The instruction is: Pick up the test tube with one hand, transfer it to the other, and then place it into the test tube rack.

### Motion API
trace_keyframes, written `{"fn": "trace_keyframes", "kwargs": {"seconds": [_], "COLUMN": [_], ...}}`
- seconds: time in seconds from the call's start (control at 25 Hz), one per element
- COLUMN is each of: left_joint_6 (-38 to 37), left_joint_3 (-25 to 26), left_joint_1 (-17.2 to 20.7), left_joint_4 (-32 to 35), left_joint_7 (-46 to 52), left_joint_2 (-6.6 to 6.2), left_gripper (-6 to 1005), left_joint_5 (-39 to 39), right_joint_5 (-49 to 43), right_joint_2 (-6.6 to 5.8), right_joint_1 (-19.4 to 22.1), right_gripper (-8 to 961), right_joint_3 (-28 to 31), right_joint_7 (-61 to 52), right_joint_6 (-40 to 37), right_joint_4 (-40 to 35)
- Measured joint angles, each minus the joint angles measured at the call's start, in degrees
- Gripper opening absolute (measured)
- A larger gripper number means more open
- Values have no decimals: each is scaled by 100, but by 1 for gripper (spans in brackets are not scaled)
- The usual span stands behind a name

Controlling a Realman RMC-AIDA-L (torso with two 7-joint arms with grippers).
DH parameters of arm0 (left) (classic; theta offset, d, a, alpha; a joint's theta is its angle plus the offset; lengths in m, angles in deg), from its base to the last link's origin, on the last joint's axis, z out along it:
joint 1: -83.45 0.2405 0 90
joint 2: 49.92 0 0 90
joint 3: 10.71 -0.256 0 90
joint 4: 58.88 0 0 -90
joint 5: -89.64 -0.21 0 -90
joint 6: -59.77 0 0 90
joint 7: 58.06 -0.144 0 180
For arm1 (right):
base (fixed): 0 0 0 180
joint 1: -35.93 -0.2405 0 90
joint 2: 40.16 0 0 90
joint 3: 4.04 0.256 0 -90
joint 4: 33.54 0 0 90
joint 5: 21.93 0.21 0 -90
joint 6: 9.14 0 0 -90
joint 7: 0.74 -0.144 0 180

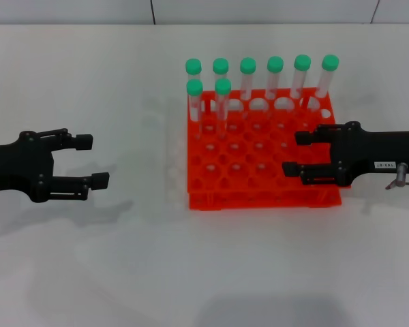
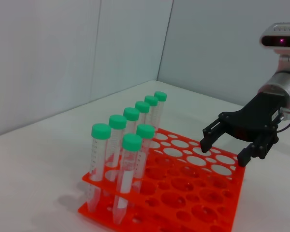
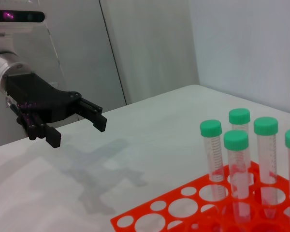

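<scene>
The orange-red test tube rack (image 1: 245,199) stands at the table's middle. Several green-capped clear tubes (image 1: 223,88) stand upright in its two far rows, and I cannot tell any one apart. No tube lies loose on the table. My left gripper (image 1: 92,161) is open and empty, hovering to the left of the rack, well apart from it. It also shows in the right wrist view (image 3: 77,131). My right gripper (image 1: 296,153), with the white label on its wrist, is open and empty over the rack's right side. It also shows in the left wrist view (image 2: 224,152).
The white table (image 1: 123,259) stretches all around the rack. Pale walls stand behind the far edge. The rack's near rows of holes (image 2: 183,193) hold nothing.
</scene>
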Motion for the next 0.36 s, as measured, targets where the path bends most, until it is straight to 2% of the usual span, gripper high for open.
{"fn": "trace_keyframes", "kwargs": {"seconds": [0.36], "left_joint_6": [40], "left_joint_3": [10], "left_joint_1": [-4], "left_joint_4": [19], "left_joint_7": [13], "left_joint_2": [4], "left_gripper": [875], "left_joint_5": [-17], "right_joint_5": [-74], "right_joint_2": [8], "right_joint_1": [-31], "right_gripper": [717], "right_joint_3": [13], "right_joint_7": [0], "right_joint_6": [0], "right_joint_4": [4]}}
